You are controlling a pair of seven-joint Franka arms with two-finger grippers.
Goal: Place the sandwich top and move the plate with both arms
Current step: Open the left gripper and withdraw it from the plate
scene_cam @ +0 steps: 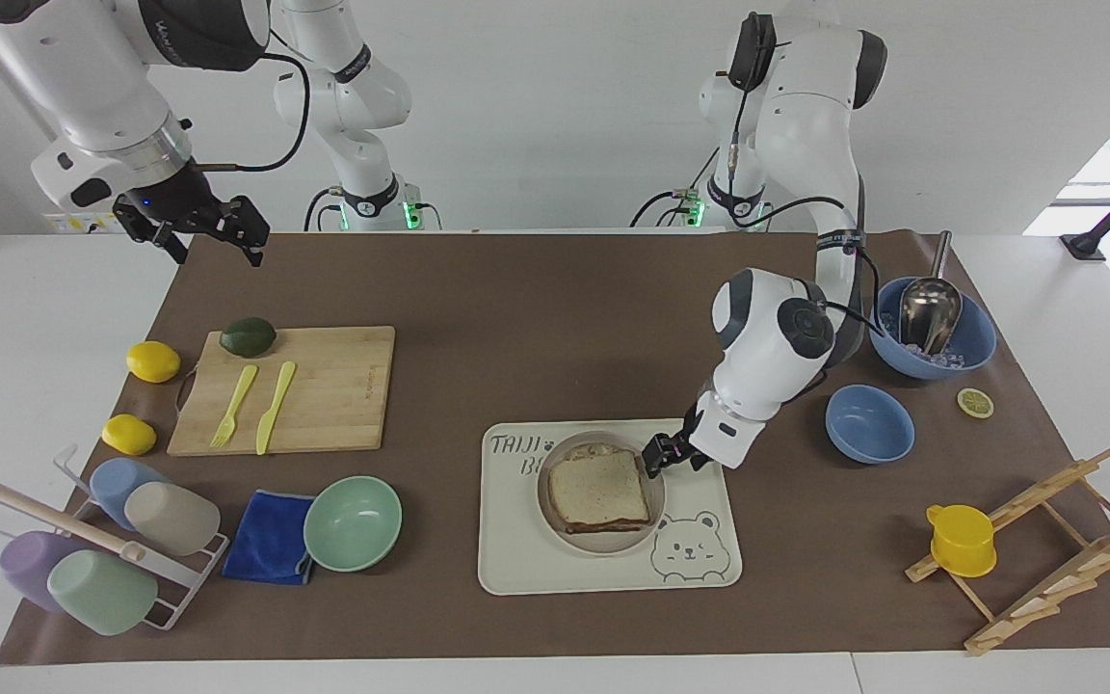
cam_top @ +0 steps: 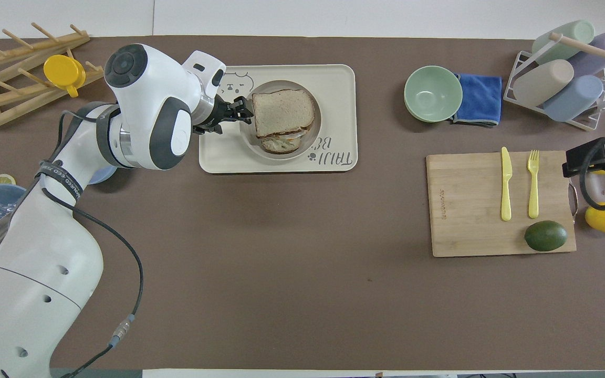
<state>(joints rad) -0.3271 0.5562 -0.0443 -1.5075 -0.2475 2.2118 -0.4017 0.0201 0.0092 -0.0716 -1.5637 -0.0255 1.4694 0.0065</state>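
In the facing view the left claw [scene_cam: 668, 455] stands parted just beside the plate [scene_cam: 603, 540] on the bear-printed tray [scene_cam: 603, 569], the sandwich top [scene_cam: 599, 489] lying on it, while the right claw [scene_cam: 208, 231] waits open over the tabletop's corner; the overhead view shows the same plate [cam_top: 317, 123] and the left claw [cam_top: 239, 107].
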